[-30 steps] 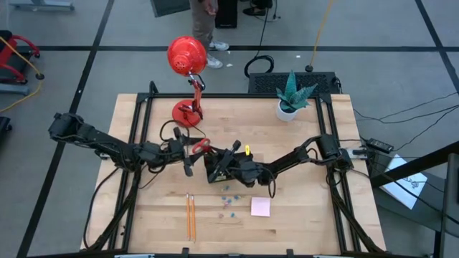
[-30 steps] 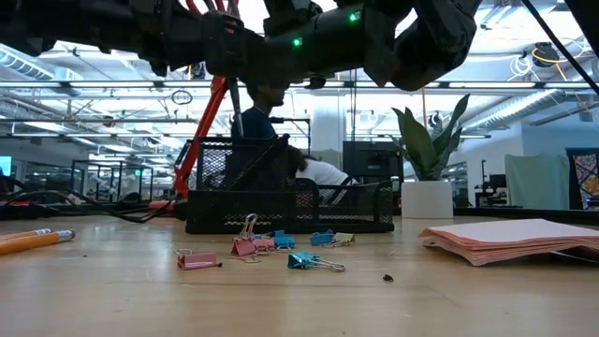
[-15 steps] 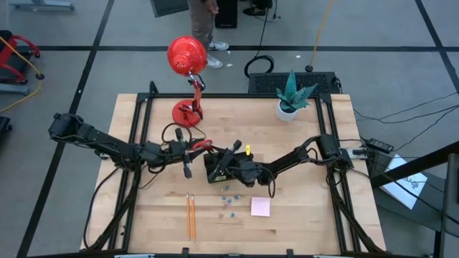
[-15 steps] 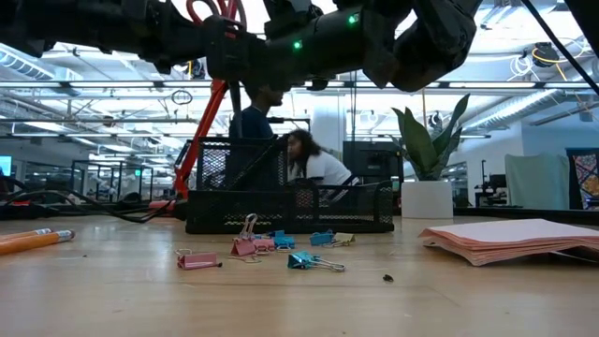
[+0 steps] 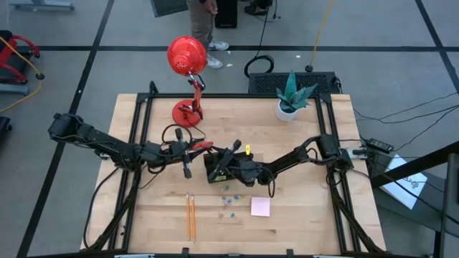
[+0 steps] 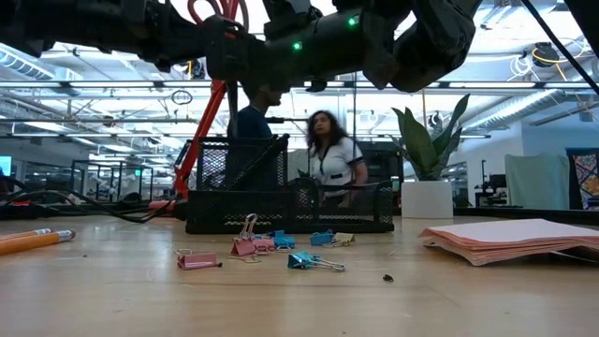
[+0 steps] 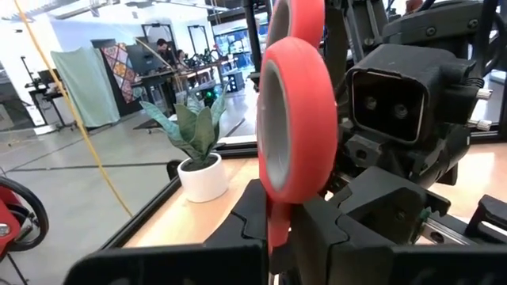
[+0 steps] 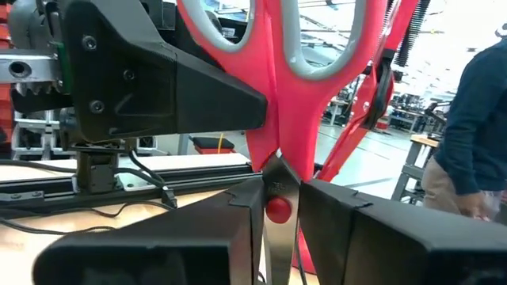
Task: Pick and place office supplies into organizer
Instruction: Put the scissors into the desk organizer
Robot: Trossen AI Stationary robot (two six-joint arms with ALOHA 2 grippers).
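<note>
Scissors (image 8: 273, 119) with red plastic handles and grey-lined loops are held above the wooden surface (image 5: 301, 208) at its middle, clamped at once by both grippers. The fingers of the left gripper (image 5: 192, 147) are closed on a handle loop, seen edge-on as a thick red ring (image 7: 295, 119) in the left wrist view. The fingers of the right gripper (image 5: 224, 159) are closed on the blades just below the red pivot screw; the blade tips are hidden between the dark fingers. The organizer (image 6: 290, 201), a low black mesh tray, is largely covered by the right arm in the high view, and its compartments cannot be made out. Two orange pencils (image 5: 191, 216) lie side by side near the front edge, well apart from the tray. Small blue and pink clips (image 6: 281, 248) are scattered before the tray, and a pink sticky-note pad (image 5: 260, 206) lies flat beside them. A small yellow piece (image 5: 247, 150) is seen just behind the right arm. Pens cannot be distinguished.
</note>
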